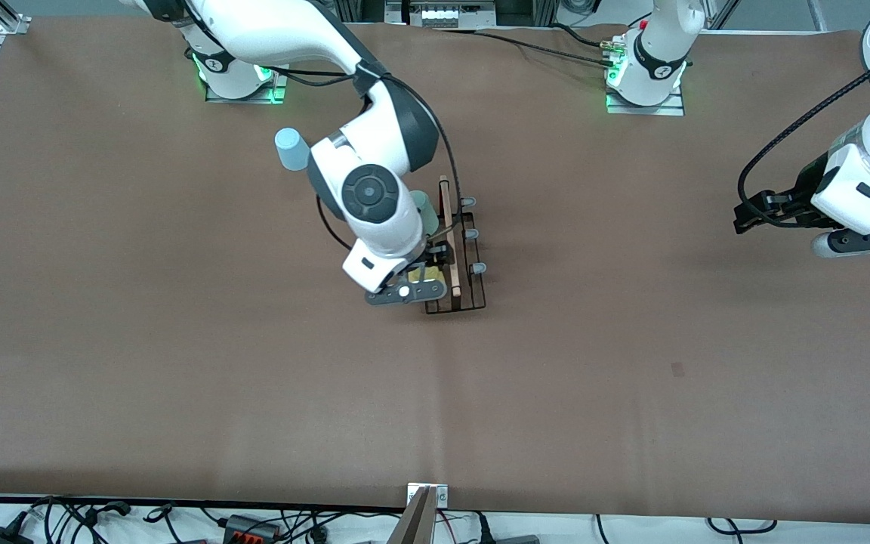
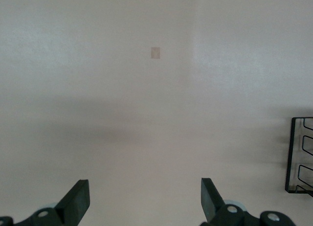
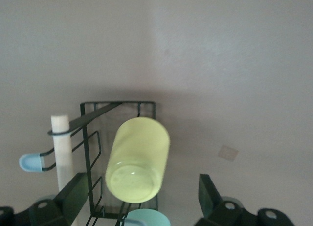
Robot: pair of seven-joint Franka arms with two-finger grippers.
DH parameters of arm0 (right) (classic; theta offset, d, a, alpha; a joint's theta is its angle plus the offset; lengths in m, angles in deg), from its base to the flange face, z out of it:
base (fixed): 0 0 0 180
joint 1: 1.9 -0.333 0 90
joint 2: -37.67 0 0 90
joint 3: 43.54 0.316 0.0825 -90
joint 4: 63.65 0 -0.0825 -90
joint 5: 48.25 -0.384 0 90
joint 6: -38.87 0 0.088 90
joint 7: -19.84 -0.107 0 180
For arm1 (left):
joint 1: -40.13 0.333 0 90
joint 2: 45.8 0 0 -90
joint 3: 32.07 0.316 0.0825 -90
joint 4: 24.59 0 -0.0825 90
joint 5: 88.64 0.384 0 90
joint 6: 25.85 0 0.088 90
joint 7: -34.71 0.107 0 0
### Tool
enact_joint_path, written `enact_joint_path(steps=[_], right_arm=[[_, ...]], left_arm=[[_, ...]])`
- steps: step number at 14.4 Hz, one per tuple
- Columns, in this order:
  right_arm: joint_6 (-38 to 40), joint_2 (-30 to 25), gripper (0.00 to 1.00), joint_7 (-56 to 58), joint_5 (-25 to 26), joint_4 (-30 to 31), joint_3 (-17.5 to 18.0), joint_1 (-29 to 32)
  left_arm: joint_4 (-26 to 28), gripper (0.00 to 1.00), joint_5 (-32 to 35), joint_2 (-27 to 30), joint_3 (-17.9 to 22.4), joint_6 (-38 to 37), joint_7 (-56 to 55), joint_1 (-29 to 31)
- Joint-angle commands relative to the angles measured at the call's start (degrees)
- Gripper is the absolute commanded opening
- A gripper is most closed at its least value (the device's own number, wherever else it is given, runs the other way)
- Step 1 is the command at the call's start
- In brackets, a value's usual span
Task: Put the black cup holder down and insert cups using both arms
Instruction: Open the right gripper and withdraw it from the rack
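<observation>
Black cup holder (image 1: pixel 459 257) stands upright on the brown table (image 1: pixel 631 340), about mid-table and somewhat toward the right arm's end, wooden rod handle (image 1: pixel 449 234) running along its top. Three grey-tipped pegs (image 1: pixel 470 235) on the side toward the left arm's end are bare.

Yellow cup (image 3: pixel 137 160) sits upside down and tilted on a peg on the holder's other side, at the end nearer the front camera; base faces up. In the right wrist view a pale green cup (image 3: pixel 146 218) shows just beside it at the frame edge; in the front view the same cup (image 1: pixel 424 211) appears on the holder, farther from the camera than the yellow one, mostly hidden by the arm. Light blue cup (image 1: pixel 292 149) stands upside down on the table, apart from the holder, toward the right arm's base.

Right gripper (image 3: pixel 142 196) hangs directly over the yellow cup, fingers (image 3: pixel 76 194) spread wide on either side of it, not gripping it.

Left gripper (image 2: pixel 145 201) waits over bare table at the left arm's end, well apart from the holder, fingers wide apart, holding nothing. An edge of the holder (image 2: pixel 299 155) shows at the margin of its wrist view.
</observation>
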Motion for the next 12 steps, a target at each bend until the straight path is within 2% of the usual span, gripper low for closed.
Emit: enact_joint_path(steps=[1, 6, 12], right_arm=[[3.6, -3.2, 1.0, -0.4, 0.3, 0.5, 0.0, 4.2], [7.2, -7.6, 1.0, 3.1, 0.7, 0.8, 0.0, 14.3], [10.6, -8.8, 1.0, 10.2, 2.4, 0.5, -1.7, 22.4]], left_arm=[[-1.0, 1.0, 1.1, -0.2, -0.1, -0.8, -0.3, -0.2], [-1.0, 1.0, 1.1, -0.2, 0.0, -0.8, -0.3, -0.1], [-1.0, 1.0, 1.1, -0.2, 0.0, -0.8, -0.3, -0.1]])
